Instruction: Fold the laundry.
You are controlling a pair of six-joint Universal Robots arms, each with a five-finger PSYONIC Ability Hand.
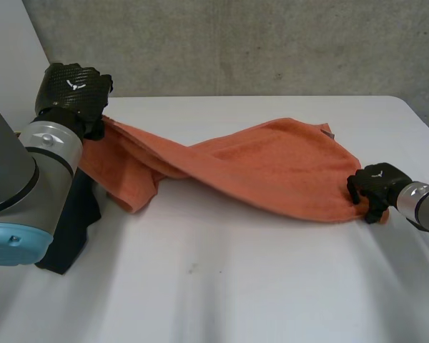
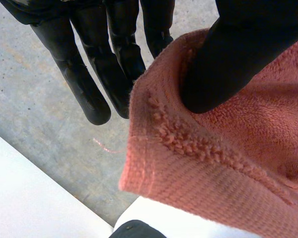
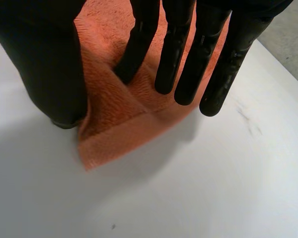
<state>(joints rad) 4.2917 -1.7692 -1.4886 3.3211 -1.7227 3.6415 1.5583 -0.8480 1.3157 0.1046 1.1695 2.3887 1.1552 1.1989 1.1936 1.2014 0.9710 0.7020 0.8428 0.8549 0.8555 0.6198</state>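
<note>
An orange towel (image 1: 272,168) stretches twisted across the white table (image 1: 222,286), from the back left to the right. My left hand (image 1: 73,88) holds its left corner up off the table. At that corner (image 2: 198,163) the thumb (image 2: 228,64) pinches the cloth, and the other fingers (image 2: 89,79) stay straight beside it. My right hand (image 1: 375,187) is down at the towel's near right corner (image 3: 114,139), which lies flat on the table. Its fingers (image 3: 188,59) reach straight over the cloth, one tip touching it, and the thumb (image 3: 44,69) stands at the corner's edge, apart from them.
A dark garment (image 1: 73,229) lies at the table's left edge under my left arm (image 1: 28,171). A grey concrete wall (image 1: 257,43) rises behind the table. Bare table surface spreads in front of the towel.
</note>
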